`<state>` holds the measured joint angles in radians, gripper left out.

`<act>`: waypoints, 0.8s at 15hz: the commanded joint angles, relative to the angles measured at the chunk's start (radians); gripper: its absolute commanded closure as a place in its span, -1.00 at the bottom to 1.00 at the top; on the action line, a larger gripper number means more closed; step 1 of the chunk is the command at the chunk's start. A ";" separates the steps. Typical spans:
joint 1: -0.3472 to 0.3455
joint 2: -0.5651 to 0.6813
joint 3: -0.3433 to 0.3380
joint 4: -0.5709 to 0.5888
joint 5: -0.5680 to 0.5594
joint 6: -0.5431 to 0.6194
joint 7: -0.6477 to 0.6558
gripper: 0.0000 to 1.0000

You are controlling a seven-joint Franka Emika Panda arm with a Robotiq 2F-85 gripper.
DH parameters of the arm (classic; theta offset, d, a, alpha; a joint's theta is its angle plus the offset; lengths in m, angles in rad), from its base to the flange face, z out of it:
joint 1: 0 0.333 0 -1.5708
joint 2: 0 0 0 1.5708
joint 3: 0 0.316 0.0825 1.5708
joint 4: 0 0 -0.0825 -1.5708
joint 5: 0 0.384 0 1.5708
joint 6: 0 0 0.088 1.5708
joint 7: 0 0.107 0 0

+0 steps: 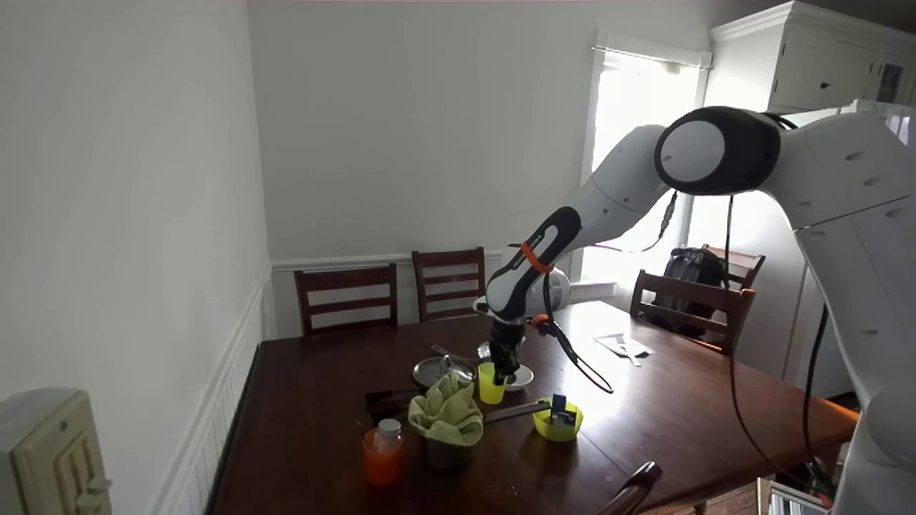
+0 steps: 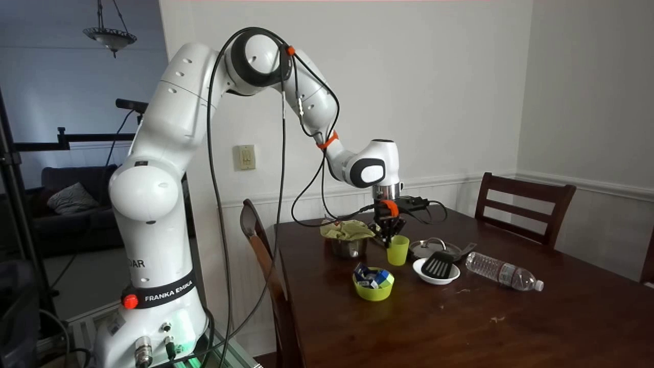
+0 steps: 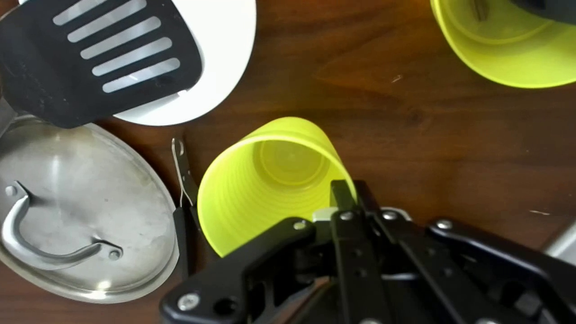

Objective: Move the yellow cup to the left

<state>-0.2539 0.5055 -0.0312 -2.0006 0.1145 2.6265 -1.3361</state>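
The yellow cup (image 1: 491, 388) is upright, with its open rim facing up. It also shows in an exterior view (image 2: 397, 252) and in the wrist view (image 3: 274, 180). My gripper (image 3: 354, 194) is shut on the cup's rim wall, one finger inside the cup and one outside. In both exterior views the gripper (image 1: 503, 375) (image 2: 387, 241) points down at the cup's edge. I cannot tell whether the cup's base rests on the table.
A white bowl (image 2: 431, 278) with a black spatula (image 3: 99, 63), a metal lid (image 3: 85, 211) and a pot with green cloth (image 1: 447, 415) stand close to the cup. A yellow-green bowl (image 2: 374, 292) holds small packets. A bottle (image 2: 503, 272) and an orange cup (image 1: 381, 461) are farther off.
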 commanded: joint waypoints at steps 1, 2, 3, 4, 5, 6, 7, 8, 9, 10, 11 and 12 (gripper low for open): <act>-0.011 0.053 0.002 0.060 -0.066 -0.031 0.017 0.98; -0.011 0.060 0.001 0.066 -0.076 -0.034 0.019 0.98; -0.013 0.067 0.003 0.073 -0.081 -0.038 0.020 0.95; -0.015 0.072 0.006 0.079 -0.084 -0.047 0.020 0.42; -0.013 0.075 0.004 0.084 -0.089 -0.051 0.024 0.40; -0.010 0.074 0.001 0.087 -0.095 -0.053 0.027 0.31; -0.007 0.066 -0.005 0.089 -0.105 -0.061 0.033 0.15; -0.008 0.050 -0.003 0.082 -0.107 -0.059 0.035 0.02; -0.007 0.034 -0.007 0.077 -0.113 -0.058 0.039 -0.13; -0.007 0.006 -0.011 0.062 -0.117 -0.048 0.044 -0.26; -0.005 -0.021 -0.019 0.049 -0.124 -0.038 0.053 -0.38; -0.009 -0.047 -0.020 0.036 -0.122 -0.022 0.055 -0.55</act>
<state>-0.2564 0.5466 -0.0398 -1.9227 0.0318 2.5960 -1.3178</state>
